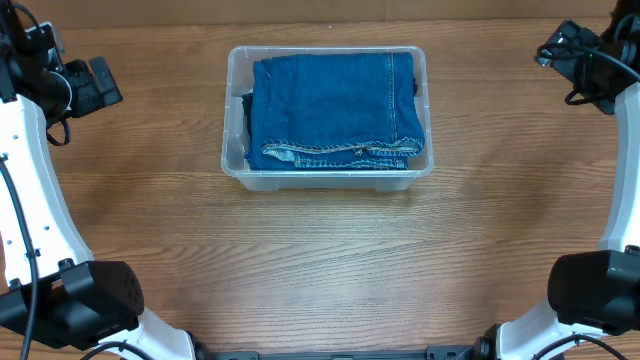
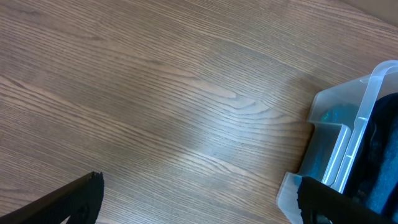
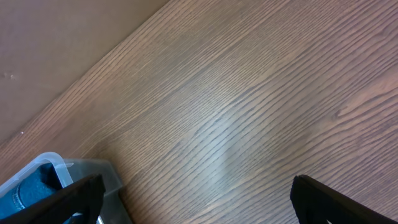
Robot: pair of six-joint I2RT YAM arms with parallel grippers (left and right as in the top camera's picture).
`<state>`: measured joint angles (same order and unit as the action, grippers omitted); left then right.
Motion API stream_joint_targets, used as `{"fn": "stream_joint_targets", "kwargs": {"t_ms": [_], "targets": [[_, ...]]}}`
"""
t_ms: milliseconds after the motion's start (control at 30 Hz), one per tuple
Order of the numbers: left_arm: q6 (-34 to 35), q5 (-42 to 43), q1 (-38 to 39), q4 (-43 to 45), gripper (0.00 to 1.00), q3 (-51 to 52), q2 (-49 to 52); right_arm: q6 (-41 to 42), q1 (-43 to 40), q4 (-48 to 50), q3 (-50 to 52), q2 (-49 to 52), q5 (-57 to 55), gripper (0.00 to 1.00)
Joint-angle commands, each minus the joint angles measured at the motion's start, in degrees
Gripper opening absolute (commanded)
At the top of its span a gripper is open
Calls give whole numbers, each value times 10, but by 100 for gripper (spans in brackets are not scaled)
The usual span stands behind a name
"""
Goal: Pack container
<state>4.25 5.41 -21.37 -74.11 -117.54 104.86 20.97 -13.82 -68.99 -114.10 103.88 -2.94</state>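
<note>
The clear plastic container stands at the back middle of the wooden table. Folded blue jeans fill it, with a dark garment showing along its left side. My left gripper is open and empty, raised at the far left, well apart from the container; a corner of the container shows at the right of the left wrist view. My right gripper is open and empty at the far right back; a corner of the container shows at the lower left of the right wrist view.
The wooden table spreads bare in front of the container. A wall or backboard runs along the table's back edge. The arm bases stand at the front edge, either side of the middle.
</note>
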Motion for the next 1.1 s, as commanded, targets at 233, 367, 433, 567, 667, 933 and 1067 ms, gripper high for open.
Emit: {"fn": "stream_joint_targets", "kwargs": {"t_ms": [233,367,433,567,667,933,1067], "targets": [[-9,4,29,0,100,2,-108,3,1,3,-6,0,1,100],[-9,3,80,-1,100,2,-186,3,1,3,-6,0,1,100],[-13,-34,119,-3,100,2,-228,3,1,3,-6,0,1,100],[-10,-40,162,45,100,27,-324,3,1,3,-6,0,1,100],[-28,1,161,206,100,177,-429,3,1,3,-6,0,1,100],[-43,97,162,647,100,697,-697,3,1,3,-6,0,1,100],[-43,92,163,743,100,873,-804,3,1,3,-6,0,1,100]]}}
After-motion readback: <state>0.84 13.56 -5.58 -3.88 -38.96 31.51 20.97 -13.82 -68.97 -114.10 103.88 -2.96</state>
